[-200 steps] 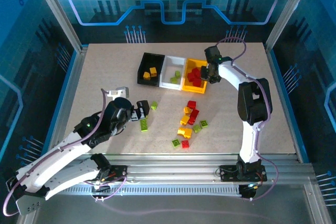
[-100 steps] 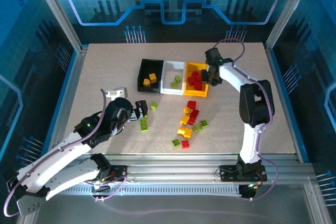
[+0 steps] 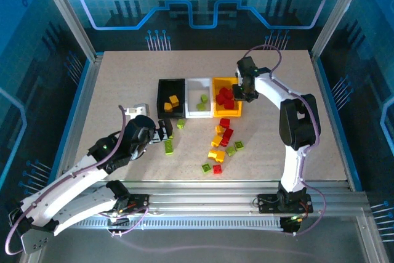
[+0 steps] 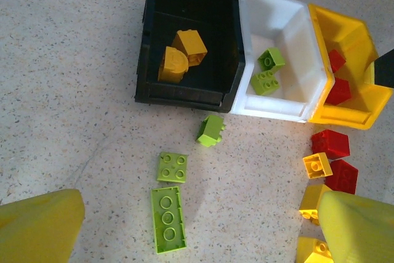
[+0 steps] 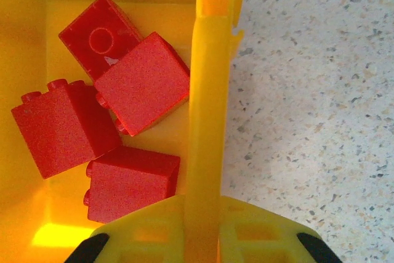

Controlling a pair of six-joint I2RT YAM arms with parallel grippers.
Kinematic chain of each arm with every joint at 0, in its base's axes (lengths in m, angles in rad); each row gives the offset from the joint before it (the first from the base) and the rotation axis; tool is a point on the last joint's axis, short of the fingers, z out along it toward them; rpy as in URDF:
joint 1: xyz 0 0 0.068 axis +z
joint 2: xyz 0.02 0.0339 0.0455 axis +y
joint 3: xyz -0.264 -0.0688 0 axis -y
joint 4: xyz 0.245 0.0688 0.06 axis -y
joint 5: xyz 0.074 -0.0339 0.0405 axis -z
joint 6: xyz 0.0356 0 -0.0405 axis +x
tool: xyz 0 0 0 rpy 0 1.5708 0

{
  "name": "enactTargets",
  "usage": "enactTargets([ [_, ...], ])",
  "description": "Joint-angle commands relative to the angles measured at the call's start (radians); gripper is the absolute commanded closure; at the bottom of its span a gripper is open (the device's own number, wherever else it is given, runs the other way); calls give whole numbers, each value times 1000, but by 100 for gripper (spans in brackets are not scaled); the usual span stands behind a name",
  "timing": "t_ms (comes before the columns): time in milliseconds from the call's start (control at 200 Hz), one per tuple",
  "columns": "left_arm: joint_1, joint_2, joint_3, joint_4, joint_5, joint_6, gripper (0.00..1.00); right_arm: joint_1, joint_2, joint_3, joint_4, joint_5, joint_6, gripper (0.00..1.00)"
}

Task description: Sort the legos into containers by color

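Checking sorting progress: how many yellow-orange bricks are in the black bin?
2. In the black bin, a blocky yellow-orange brick lies mid-floor; a round-studded brick touches it, toward the near wall. None seems hidden.

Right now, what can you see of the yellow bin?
The yellow bin is a small open-topped rectangular box of glossy plastic. It stands upright on the speckled table, rightmost in the row, with its left wall against the white bin. It holds red bricks, four of them visible from the right wrist. The right gripper is shut on its right wall.
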Motion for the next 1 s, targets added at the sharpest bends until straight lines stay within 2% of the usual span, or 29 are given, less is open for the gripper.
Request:
enactTargets([
  [0, 11, -12, -14, -16, -9, -23, 1, 16, 13, 47, -40, -47, -12, 81],
  [130, 13, -9, -16, -13, -3, -24, 1, 22, -15, 40, -23, -45, 2, 50],
  [210, 13, -8, -15, -10, -3, -24, 1, 32, -47, 35, -16, -38, 10, 38],
  [275, 14, -8, -16, -4, -4, -20, 1, 42, -91, 9, -4, -34, 27, 32],
  [480, 21, -7, -30, 0, -20, -34, 1, 111, -299, -265, 113, -22, 172, 25],
  [650, 28, -1, -51, 18, -8, -44, 1, 247, -392, -482, 243, 49, 358, 18],
  [725, 30, 3, -54, 24, -3, -41, 1, 295, -380, -511, 276, 110, 408, 18],
  [851, 33, 8, -54, 20, 3, -41, 1, 306, -348, -512, 282, 177, 453, 19],
  [996, 34, 6, -61, 18, 6, -42, 1, 302, -302, -488, 288, 178, 451, 20],
])
